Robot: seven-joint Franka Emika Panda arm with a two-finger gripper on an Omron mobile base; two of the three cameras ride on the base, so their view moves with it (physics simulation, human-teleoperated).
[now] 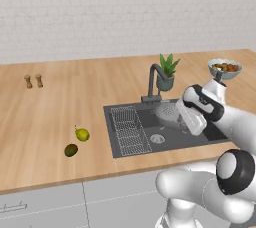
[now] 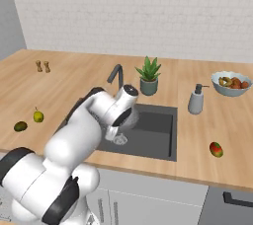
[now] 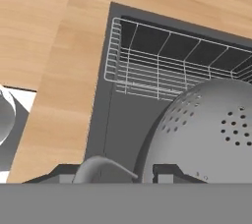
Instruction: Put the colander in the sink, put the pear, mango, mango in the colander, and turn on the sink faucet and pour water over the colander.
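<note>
The end effector point(image 3: 115, 171) grips the colander point(image 3: 206, 129) over the sink point(image 1: 125, 149). The wire rack point(image 1: 129, 131) stands beside it. Pear point(image 1: 82, 134) lies well apart on the worktop point(image 1: 50, 117).

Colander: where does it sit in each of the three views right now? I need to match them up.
Left base view: colander in the sink's back half, under the faucet, partly behind the arm.
Right base view: a sliver of it at the sink's middle, beside the wrist.
Hand view: lower right, close up, tilted, holes visible.
Shared landmark: the wire rack, left of the colander in the left base view.
</note>
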